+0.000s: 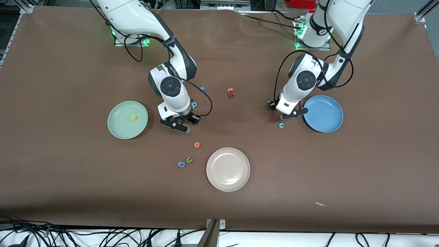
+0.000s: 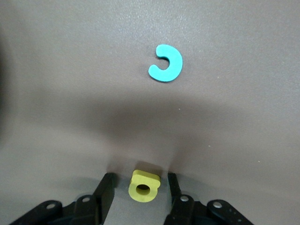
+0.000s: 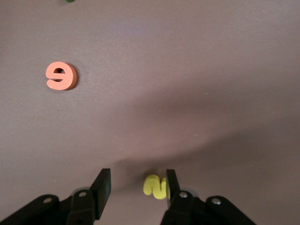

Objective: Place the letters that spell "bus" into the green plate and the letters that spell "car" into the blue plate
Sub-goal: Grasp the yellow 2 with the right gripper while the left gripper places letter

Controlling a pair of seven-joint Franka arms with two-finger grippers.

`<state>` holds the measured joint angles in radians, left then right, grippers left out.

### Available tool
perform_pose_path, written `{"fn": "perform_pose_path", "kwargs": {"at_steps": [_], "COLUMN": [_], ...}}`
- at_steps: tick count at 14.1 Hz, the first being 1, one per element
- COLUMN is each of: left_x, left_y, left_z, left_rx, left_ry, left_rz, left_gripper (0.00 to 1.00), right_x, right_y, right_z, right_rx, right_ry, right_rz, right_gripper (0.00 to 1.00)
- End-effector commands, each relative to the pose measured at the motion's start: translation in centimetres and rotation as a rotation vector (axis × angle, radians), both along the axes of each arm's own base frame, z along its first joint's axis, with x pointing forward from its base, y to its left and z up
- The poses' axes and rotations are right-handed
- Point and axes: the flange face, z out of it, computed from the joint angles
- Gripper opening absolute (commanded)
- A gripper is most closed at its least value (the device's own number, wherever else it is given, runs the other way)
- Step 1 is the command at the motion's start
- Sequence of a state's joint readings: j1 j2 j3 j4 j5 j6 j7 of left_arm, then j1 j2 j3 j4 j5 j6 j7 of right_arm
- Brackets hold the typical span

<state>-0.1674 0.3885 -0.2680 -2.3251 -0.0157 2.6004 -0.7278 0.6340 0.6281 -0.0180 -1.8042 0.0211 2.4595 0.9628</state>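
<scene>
Yellow a [image 2: 144,186] lies on the table between the left gripper's [image 2: 139,192] parted fingers, untouched, beside the blue plate [image 1: 337,118]; teal c [image 2: 166,63] lies near. Yellow s [image 3: 156,186] sits between the right gripper's [image 3: 137,187] parted fingers, against one, near the green plate [image 1: 116,128], which holds a yellow u [image 1: 133,117]
</scene>
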Motion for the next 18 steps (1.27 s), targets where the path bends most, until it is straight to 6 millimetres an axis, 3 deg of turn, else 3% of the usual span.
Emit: {"fn": "perform_pose_path", "kwargs": {"at_steps": [1, 7, 9, 13, 16, 18], "left_x": [-0.1, -0.1, 0.5, 4.3, 8.0, 9.0], "left_y": [-0.2, -0.2, 0.0, 1.4, 4.8, 8.3], "left_z": [0.0, 0.0, 0.7, 6.3, 10.7, 11.7], "left_rx": [0.009, 0.008, 0.005, 0.026, 0.043, 0.036], "left_ry": [-0.016, -0.018, -0.03, -0.028, 0.051, 0.104], "left_rz": [0.001, 0.001, 0.0, 0.021, -0.028, -0.081], "left_gripper": [0.44, 0.12, 0.09, 0.09, 0.09, 0.09], "right_x": [0.6, -0.7, -0.8, -0.9, -1.3, -1.3], "right_y": [0.3, -0.5, -0.1, 0.2, 0.5, 0.4], "right_z": [-0.4, -0.9, -0.8, -1.0, -1.2, -1.4], "right_rx": [-0.011, -0.085, -0.08, -0.074, -0.077, -0.08], "right_ry": [0.001, 0.101, 0.097, 0.09, 0.093, 0.095], "right_rz": [-0.012, -0.026, -0.024, -0.018, -0.011, -0.012], "right_gripper": [0.56, 0.56, 0.56, 0.56, 0.55, 0.54]}}
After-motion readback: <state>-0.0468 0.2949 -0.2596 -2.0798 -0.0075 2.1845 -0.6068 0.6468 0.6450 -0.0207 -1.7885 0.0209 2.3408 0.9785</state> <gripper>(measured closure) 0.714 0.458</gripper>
